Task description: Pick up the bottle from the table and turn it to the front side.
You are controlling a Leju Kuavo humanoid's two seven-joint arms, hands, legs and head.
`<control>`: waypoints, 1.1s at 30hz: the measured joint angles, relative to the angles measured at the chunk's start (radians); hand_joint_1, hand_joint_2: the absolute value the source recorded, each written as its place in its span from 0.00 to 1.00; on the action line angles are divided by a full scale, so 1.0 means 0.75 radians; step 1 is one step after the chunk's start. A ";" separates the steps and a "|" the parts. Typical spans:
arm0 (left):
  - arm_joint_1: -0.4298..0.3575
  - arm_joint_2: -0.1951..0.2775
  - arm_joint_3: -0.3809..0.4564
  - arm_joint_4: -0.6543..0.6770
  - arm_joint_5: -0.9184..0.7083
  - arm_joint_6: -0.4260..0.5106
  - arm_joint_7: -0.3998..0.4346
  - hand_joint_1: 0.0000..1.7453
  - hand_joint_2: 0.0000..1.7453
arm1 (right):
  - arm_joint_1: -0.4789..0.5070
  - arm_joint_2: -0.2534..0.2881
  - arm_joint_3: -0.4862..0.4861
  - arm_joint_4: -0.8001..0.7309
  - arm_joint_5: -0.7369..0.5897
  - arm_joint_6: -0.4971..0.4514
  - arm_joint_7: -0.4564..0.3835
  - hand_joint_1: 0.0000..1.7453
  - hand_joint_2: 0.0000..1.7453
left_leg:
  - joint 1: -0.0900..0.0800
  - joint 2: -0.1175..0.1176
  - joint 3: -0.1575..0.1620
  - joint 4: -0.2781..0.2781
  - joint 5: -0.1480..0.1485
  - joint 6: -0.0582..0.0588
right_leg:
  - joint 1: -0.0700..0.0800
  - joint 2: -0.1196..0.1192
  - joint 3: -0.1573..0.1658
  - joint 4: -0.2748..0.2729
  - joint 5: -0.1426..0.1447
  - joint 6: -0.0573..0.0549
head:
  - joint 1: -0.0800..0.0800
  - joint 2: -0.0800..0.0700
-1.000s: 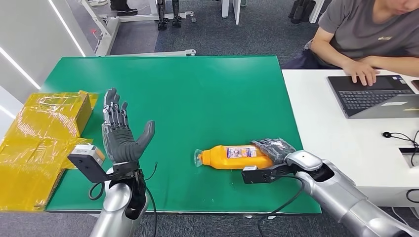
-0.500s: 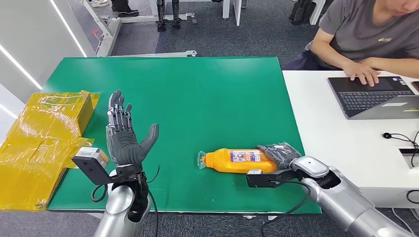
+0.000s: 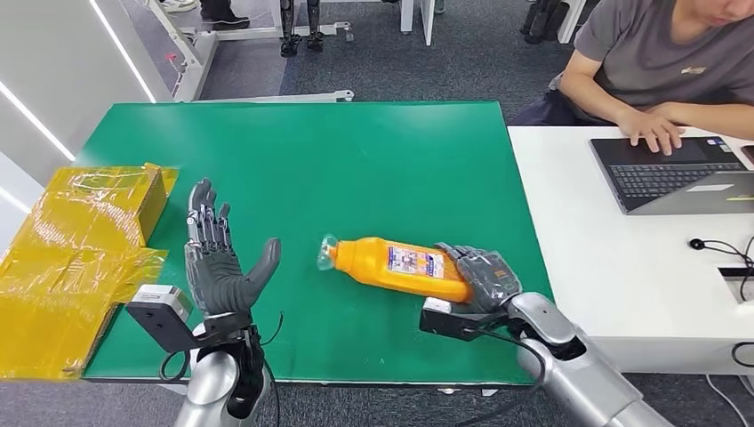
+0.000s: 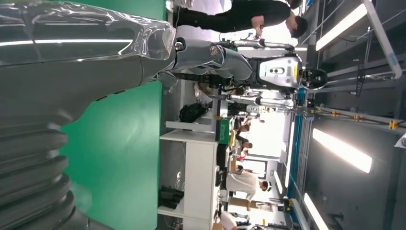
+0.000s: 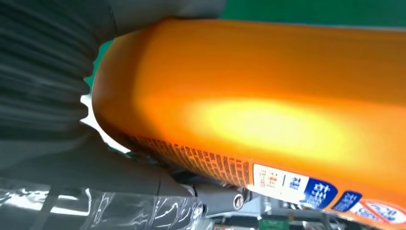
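Gripping the orange bottle [image 3: 400, 266] base, right robot hand [image 3: 481, 277], left robot hand [image 3: 220, 259] spread

The right hand [image 3: 480, 277] holds the orange bottle [image 3: 396, 265] at its base, low in the middle, cap pointing left; the left hand [image 3: 218, 258] stands open at lower left above the green table [image 3: 356, 160]; yellow boxes [image 3: 76, 258] sit far left.

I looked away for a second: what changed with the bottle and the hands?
The right hand, gripping the orange bottle by its base, has swung it toward the table's middle, cap end now tilted away from the robot. The left hand stays open and raised; the yellow boxes are unmoved.
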 joint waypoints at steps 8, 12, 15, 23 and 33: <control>0.025 -0.001 0.003 -0.016 0.034 0.031 0.000 0.00 1.00 | 0.219 0.264 -0.164 -0.060 -0.304 -0.498 -0.271 1.00 1.00 | 0.000 -0.003 -0.001 -0.002 0.000 0.000 | 0.000 -0.003 0.000 0.000 -0.002 0.000 | 0.000 0.000; 0.029 -0.002 0.003 -0.017 0.048 0.016 0.000 0.00 1.00 | 0.277 0.335 -0.213 -0.082 -0.416 -0.571 -0.375 1.00 1.00 | -0.001 -0.003 -0.001 -0.001 0.000 0.000 | 0.000 -0.003 0.000 0.000 -0.002 0.001 | 0.000 0.000; 0.030 -0.004 0.003 -0.017 0.059 -0.008 0.000 0.00 1.00 | 0.301 0.379 -0.230 -0.095 -0.466 -0.599 -0.435 1.00 1.00 | -0.001 -0.003 -0.001 -0.001 0.000 0.000 | 0.000 -0.003 0.000 0.000 -0.002 0.001 | 0.000 0.000; 0.030 -0.018 0.004 -0.018 0.064 -0.092 0.000 0.00 1.00 | 0.304 0.436 -0.245 -0.098 -0.431 -0.605 -0.449 1.00 1.00 | -0.001 -0.003 -0.001 -0.001 0.000 0.000 | 0.000 -0.003 0.000 0.000 -0.002 0.001 | 0.000 0.000; 0.013 -0.044 -0.019 -0.018 0.121 -0.443 0.000 0.00 1.00 | 0.246 0.449 -0.241 -0.081 -0.315 -0.522 -0.410 1.00 1.00 | -0.001 -0.003 -0.001 -0.001 0.000 0.000 | 0.000 -0.003 0.000 0.000 -0.002 0.001 | 0.000 0.000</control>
